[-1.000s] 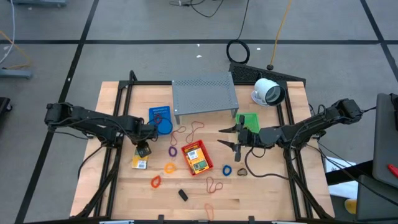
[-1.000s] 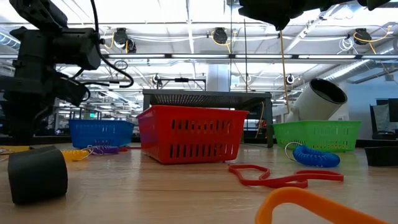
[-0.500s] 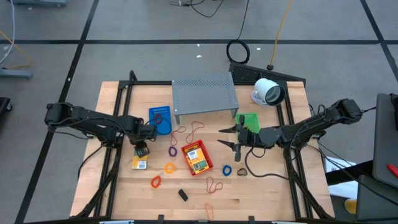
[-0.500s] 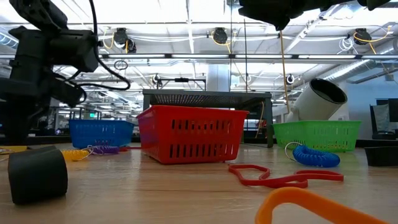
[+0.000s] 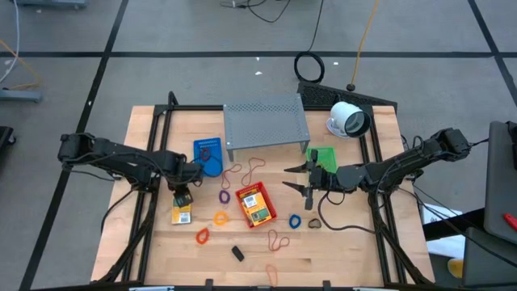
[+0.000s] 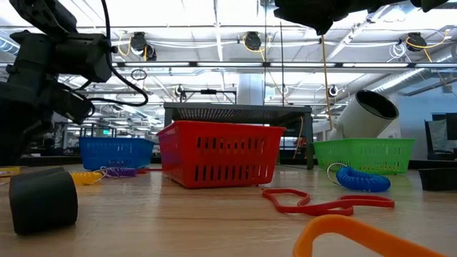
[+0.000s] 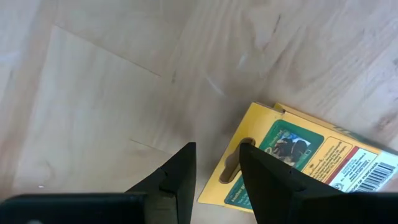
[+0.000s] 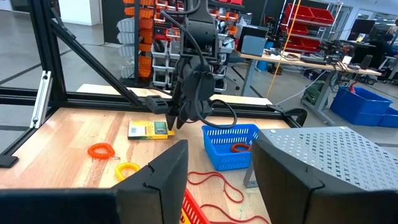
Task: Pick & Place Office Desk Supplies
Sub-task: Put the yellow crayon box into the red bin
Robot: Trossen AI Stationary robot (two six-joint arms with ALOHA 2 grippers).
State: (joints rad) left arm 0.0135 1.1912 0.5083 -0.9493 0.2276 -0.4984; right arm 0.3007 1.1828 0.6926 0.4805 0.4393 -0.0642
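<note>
A yellow packet with a green label lies flat on the wooden table at the left. My left gripper points down just beyond its far end, open; in the left wrist view the packet's hole-punched end shows in its gap, and one fingertip overlaps that end. My right gripper hangs level above the table's middle right, open and empty. Another yellow packet lies in the red basket. Rubber bands and a black clip lie loose on the wood. My left gripper comes from above, pointing down. One fingertip stands over the packet's hole-punched end; I cannot tell whether it touches. The packet lies flat on the table, and its hole-punched end shows between the fingers.
A blue basket, a green basket, a grey perforated shelf and a white round device stand toward the far edge. A blue coil lies right of the red basket. Black frame rails run along both sides.
My left gripper has tipped a little over the yellow packet while moving a little at the same height; the gap between its fingers is unchanged. The packet has shifted a little; my right arm has kept still.
</note>
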